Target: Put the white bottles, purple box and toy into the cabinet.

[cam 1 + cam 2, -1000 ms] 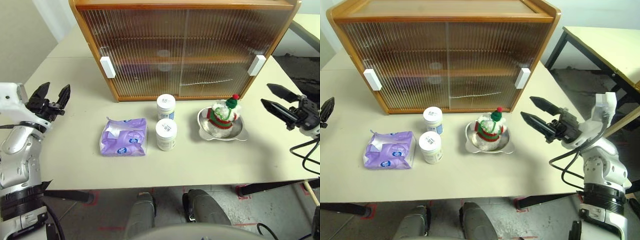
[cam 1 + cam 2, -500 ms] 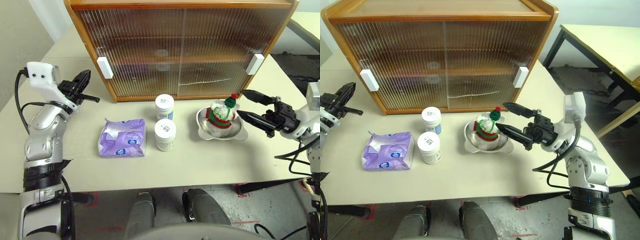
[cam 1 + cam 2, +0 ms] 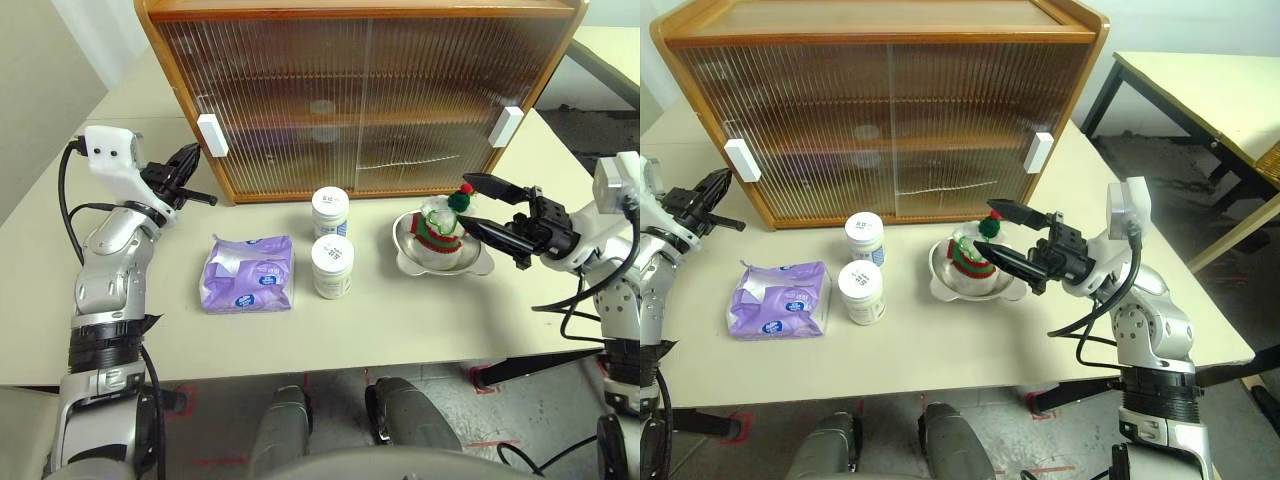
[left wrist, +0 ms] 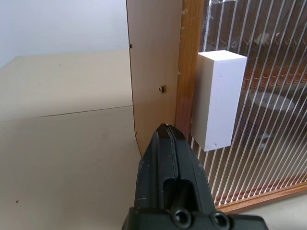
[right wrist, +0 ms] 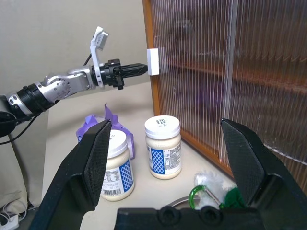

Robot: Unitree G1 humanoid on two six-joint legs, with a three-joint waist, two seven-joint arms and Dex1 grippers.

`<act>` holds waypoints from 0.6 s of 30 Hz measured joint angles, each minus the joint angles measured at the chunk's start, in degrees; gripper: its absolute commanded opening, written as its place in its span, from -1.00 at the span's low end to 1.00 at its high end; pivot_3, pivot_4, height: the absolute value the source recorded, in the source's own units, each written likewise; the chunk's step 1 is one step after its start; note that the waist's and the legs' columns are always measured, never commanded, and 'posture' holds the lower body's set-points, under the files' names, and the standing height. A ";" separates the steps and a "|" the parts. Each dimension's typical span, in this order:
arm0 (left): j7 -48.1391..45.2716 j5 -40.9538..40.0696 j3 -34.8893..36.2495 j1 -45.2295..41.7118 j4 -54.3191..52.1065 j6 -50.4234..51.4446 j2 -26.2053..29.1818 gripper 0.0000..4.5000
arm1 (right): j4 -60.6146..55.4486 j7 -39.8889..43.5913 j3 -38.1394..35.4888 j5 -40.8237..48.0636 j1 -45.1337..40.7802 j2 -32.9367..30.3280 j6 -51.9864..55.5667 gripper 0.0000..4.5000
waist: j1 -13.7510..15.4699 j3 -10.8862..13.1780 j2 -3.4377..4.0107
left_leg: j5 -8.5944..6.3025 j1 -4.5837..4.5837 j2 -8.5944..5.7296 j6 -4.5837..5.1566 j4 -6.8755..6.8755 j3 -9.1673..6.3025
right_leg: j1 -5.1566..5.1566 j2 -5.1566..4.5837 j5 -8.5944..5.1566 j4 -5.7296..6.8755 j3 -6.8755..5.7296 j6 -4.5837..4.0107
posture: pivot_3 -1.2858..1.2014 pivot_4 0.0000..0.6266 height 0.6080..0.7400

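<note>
Wooden cabinet (image 3: 365, 95) across the upper half of the left eye view, both ribbed sliding doors drawn shut, a white handle (image 3: 212, 135) at upper left and another (image 3: 507, 126) at upper right. Left gripper (image 3: 198, 190) at centre left, fingers pressed together, tip just beside the left handle and the cabinet's wooden corner post; touching or not cannot be told. Two white bottles on the table (image 3: 400, 320) near centre frame, rear bottle (image 3: 331, 211) just before the cabinet's base, front bottle (image 3: 332, 267) close below it. Purple box (image 3: 248, 273) lying flat left of the front bottle, slightly apart from it. Toy (image 3: 440, 222) sitting in a shallow metal bowl (image 3: 412, 258) right of the bottles. Right gripper (image 3: 478, 207) at centre right, fingers spread wide, one tip above the toy's red bobble and the other beside its body, gripping nothing.
</note>
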 measured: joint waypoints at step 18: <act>-1.93 1.28 -0.44 -3.36 4.44 -2.68 -0.48 -0.99 | -0.02 -0.01 0.73 -0.01 -1.07 -0.03 1.16 1.00 | 0.43 -0.05 -0.06 | 0.04 -0.08 -0.04 0.06 0.07 0.33 | 0.00 0.00 0.27 0.00 -0.02 -0.28 | -0.13 -0.72 1.00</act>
